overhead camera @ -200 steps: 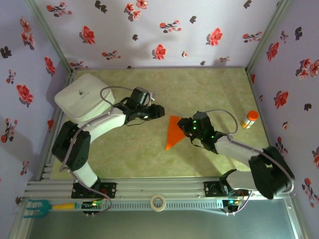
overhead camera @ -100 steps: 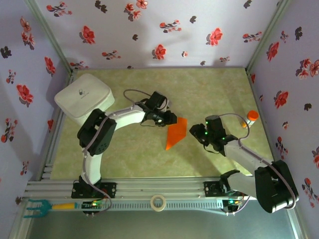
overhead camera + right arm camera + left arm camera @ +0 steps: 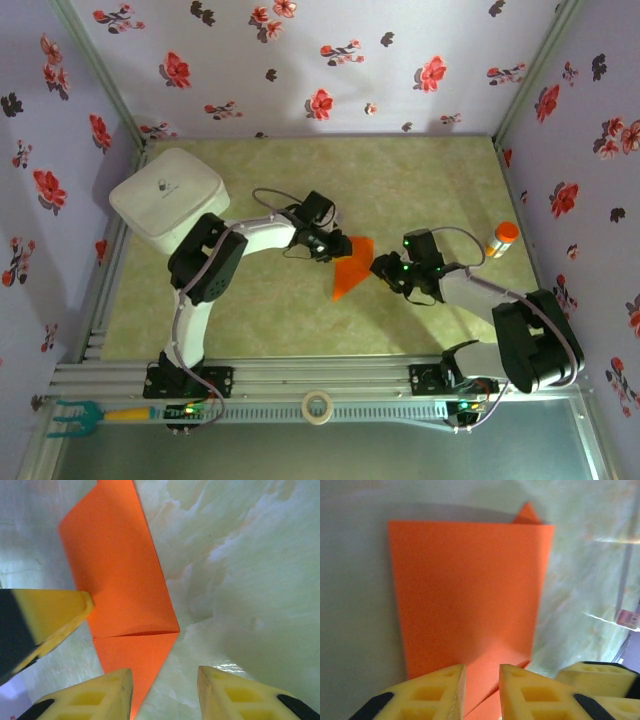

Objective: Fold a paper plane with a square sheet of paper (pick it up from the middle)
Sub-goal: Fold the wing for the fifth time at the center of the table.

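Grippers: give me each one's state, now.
Left gripper: narrowly open, edge of the orange paper between its fingers, not visibly clamped.
Right gripper: open, holding nothing.

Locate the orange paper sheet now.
Top view: the folded bright orange paper sheet lies mid-table, between the left end effector and the right end effector.

Creased bright orange paper wedge [image 3: 350,272] lies on green marbled bench [image 3: 420,175], left gripper [image 3: 341,246] at its far edge, right gripper [image 3: 381,268] just beside its right edge.
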